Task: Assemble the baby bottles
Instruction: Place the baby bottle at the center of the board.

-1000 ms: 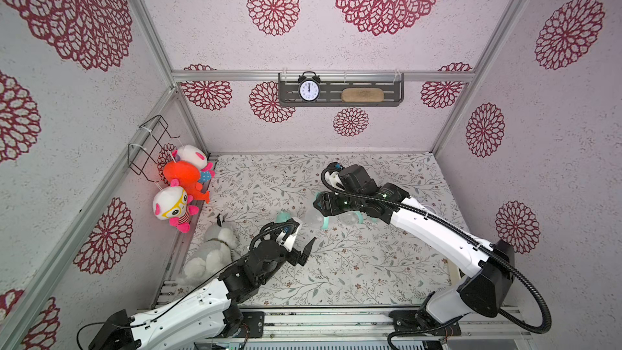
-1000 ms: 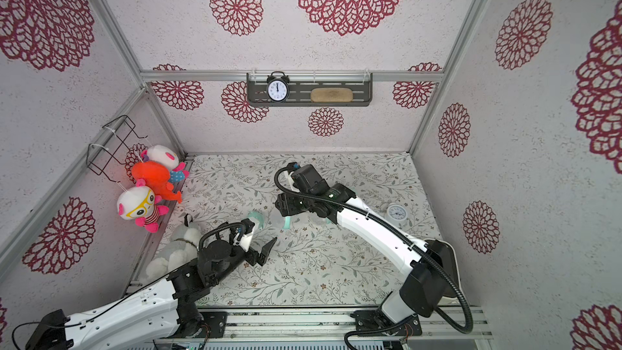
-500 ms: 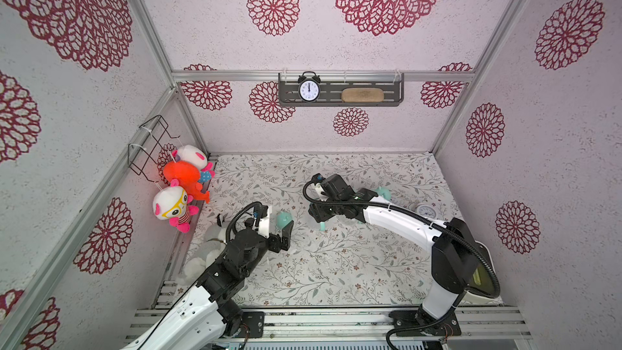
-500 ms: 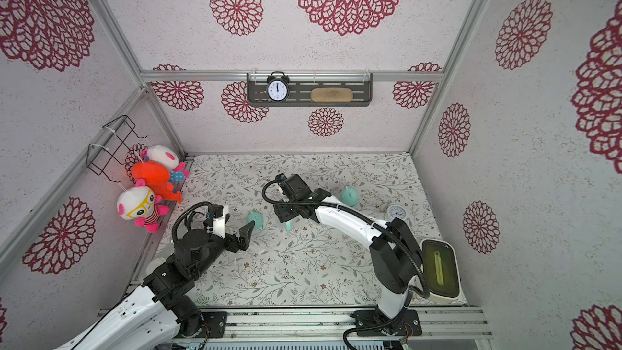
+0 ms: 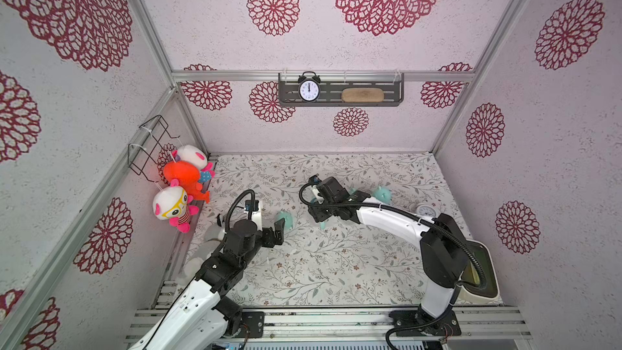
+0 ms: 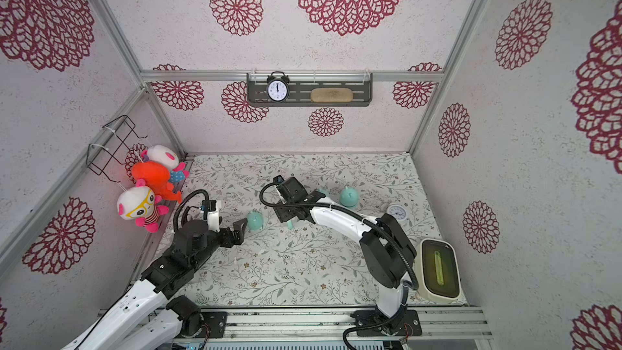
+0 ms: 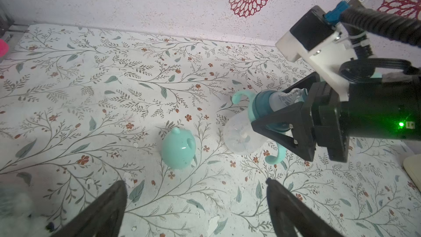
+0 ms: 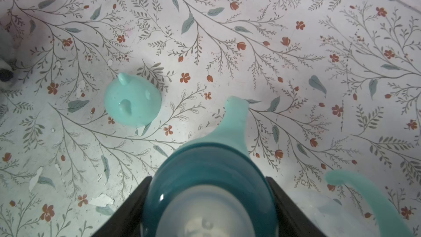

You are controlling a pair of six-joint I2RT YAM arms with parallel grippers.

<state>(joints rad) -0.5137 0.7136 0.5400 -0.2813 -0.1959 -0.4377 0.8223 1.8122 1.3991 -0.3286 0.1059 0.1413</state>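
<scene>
Bottle (image 7: 241, 137): clear body, mint two-handled ring, teal collar (image 8: 205, 163), bare nipple (image 7: 287, 96); no cap fitted. Position: just beside the cap (image 7: 178, 149) (image 8: 132, 101), apart from it. It is tilted, with the base down toward the bench (image 7: 91, 76) and the nipple pointing back between the right fingers (image 7: 280, 121). Whether the base touches the bench cannot be told.

Right fingers: partly open and clamped on the collar, one finger on each side of it. Both handles stick out past the fingertips.

Cap, seen in both top views (image 5: 285, 222) (image 6: 254, 220): mint eared dome, loose, standing rim-down on the bench.

Left fingers (image 7: 109, 208): spread wide, holding nothing. They are well above the bench on the side of the cap away from the bottle. The cap lies below and ahead of the tips, not between them.

Second dome (image 6: 348, 196): mint, eared, beyond the bottle from the cap, well apart from it.

Clock (image 6: 396, 212): small, white, farther from the cap on that same side.
</scene>
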